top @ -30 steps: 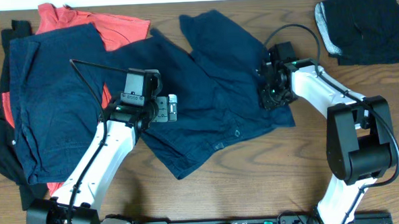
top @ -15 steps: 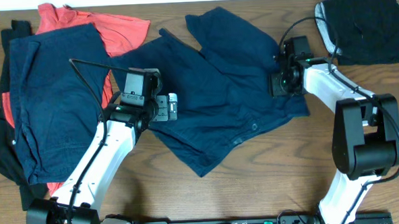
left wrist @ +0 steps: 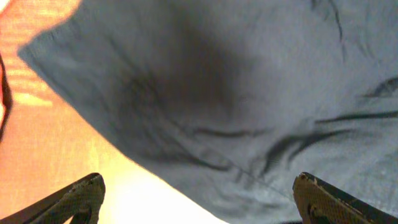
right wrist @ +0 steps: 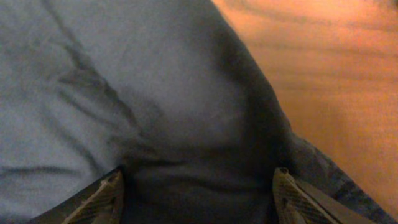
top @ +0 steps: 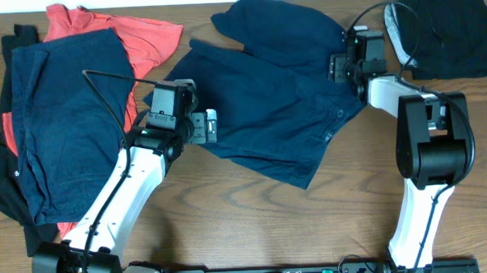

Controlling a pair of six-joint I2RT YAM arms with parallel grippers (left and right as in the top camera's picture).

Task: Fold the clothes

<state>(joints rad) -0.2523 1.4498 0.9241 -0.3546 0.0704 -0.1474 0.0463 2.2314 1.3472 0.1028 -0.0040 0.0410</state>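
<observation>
Navy garment (top: 267,119) lies crumpled mid table (top: 231,227): soft, limp, light. We'd pinch hem corners and expect bunching. Left gripper (left wrist: 199,180) gapes over its left edge; right gripper (right wrist: 198,179) spread over its right edge, pinching nothing.

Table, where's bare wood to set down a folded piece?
Largest free patch: the front centre of the table, bordered by the spread navy-blue garment, left arm and right arm. Another lies right of the right arm. Crowded: the left clothes pile and the black and grey pile far right.
</observation>
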